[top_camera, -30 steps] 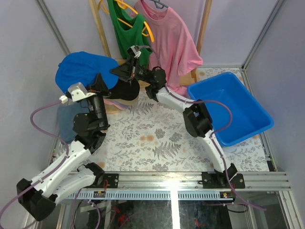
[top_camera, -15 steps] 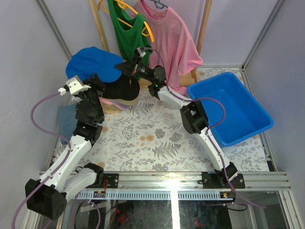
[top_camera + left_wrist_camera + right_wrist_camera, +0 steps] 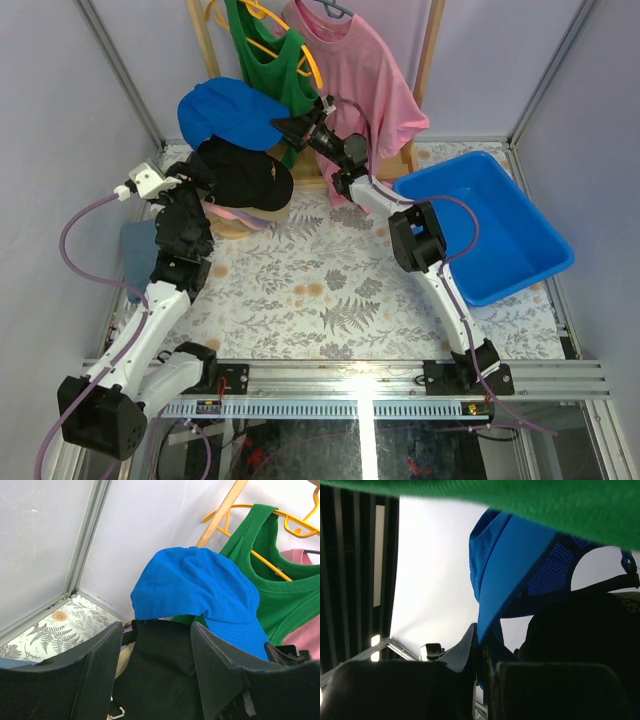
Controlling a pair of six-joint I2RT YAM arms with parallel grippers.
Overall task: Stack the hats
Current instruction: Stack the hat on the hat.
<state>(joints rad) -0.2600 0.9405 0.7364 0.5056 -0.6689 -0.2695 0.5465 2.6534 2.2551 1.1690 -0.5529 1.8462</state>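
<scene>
The bright blue hat (image 3: 224,112) hangs in the air above the stack, my right gripper (image 3: 287,126) shut on its brim. In the right wrist view the fingers (image 3: 470,645) pinch the blue hat (image 3: 502,565) edge-on. The black hat (image 3: 246,178) tops the stack, with pink and lavender hats (image 3: 238,216) showing beneath it. My left gripper (image 3: 192,178) is at the stack's left side. Its jaws are open in the left wrist view (image 3: 156,630), with the black hat (image 3: 160,670) just beyond them and the blue hat (image 3: 200,585) higher up.
A blue bin (image 3: 520,250) sits at the right of the table. A green tank top (image 3: 262,55) and a pink T-shirt (image 3: 358,75) hang on a wooden rack behind the stack. A grey-blue cloth (image 3: 136,252) lies at the left edge.
The left gripper opened and drew back to the left. The right gripper carried the blue hat down and to the right, above the black hat.
</scene>
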